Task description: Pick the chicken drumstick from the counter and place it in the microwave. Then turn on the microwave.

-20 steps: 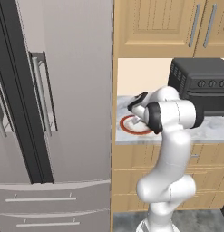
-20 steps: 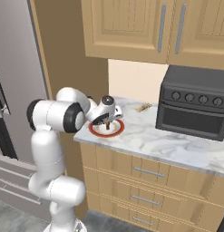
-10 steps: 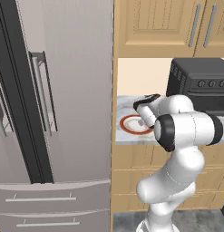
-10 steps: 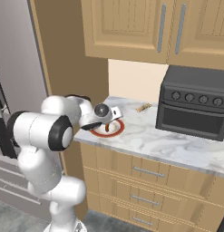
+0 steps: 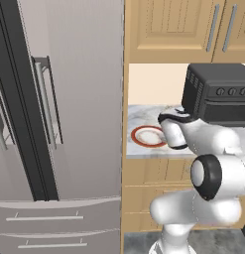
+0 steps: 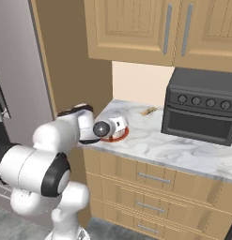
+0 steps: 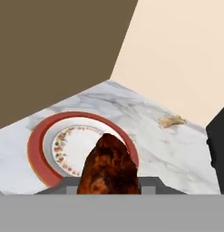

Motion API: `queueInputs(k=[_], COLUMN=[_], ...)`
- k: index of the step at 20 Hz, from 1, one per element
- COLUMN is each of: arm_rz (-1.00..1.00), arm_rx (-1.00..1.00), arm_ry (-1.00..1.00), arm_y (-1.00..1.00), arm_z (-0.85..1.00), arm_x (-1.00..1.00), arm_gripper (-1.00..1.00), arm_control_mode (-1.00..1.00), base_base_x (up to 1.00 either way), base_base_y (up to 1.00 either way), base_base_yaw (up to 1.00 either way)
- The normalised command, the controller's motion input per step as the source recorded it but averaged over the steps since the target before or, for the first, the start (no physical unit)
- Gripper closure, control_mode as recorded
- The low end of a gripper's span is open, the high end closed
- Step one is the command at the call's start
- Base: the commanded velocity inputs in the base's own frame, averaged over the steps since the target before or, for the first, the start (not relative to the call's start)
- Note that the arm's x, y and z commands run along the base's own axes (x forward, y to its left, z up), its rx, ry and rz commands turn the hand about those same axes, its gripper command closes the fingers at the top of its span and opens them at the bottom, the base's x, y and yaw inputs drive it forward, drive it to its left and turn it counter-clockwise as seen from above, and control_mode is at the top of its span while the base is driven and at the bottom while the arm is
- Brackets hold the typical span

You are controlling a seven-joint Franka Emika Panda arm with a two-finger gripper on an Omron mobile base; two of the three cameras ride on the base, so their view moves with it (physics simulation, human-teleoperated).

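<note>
In the left base view I see my arm has swung round over the past second, its wrist now at centre right above the red-rimmed plate (image 5: 150, 136) on the counter (image 5: 139, 114). In the right base view the gripper (image 6: 118, 124) is still over the plate, but I judge pickup done and the carry begun. In the hand view the chicken drumstick (image 7: 109, 167), dark glossy reddish-brown, sits bottom centre, clamped between the closed-in fingers.

We see a red-rimmed plate (image 7: 41, 136) with a flowered white centre lying flat just ahead of the tool. Farther ahead and to the right lies a small tan scrap (image 7: 172, 121), apart from the plate. A black toaster oven (image 6: 202, 110) with four knobs stands farther right. A grey refrigerator (image 5: 54, 124) stands left.
</note>
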Motion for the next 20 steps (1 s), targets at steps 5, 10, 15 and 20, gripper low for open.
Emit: queueInputs(k=[5,10,15,20], arm_rz=[-0.01,-0.01,-0.02,-0.03], arm_rx=[0.00,-0.02,-0.03,-0.05], arm_ry=[-0.03,0.00,0.05,0.11], arm_y=[-0.09,-0.09,-0.16,-0.24], arm_z=[0.63,0.74,0.77,0.86], arm_x=[-0.53,-0.37,-0.35,-0.31], arm_gripper=[1.00,1.00,1.00,1.00], arm_control_mode=[-1.00,-1.00,-1.00,-1.00], base_base_x=[0.00,0.00,0.00,0.00], base_base_y=[0.00,0.00,0.00,0.00], base_base_yaw=[0.00,0.00,0.00,0.00])
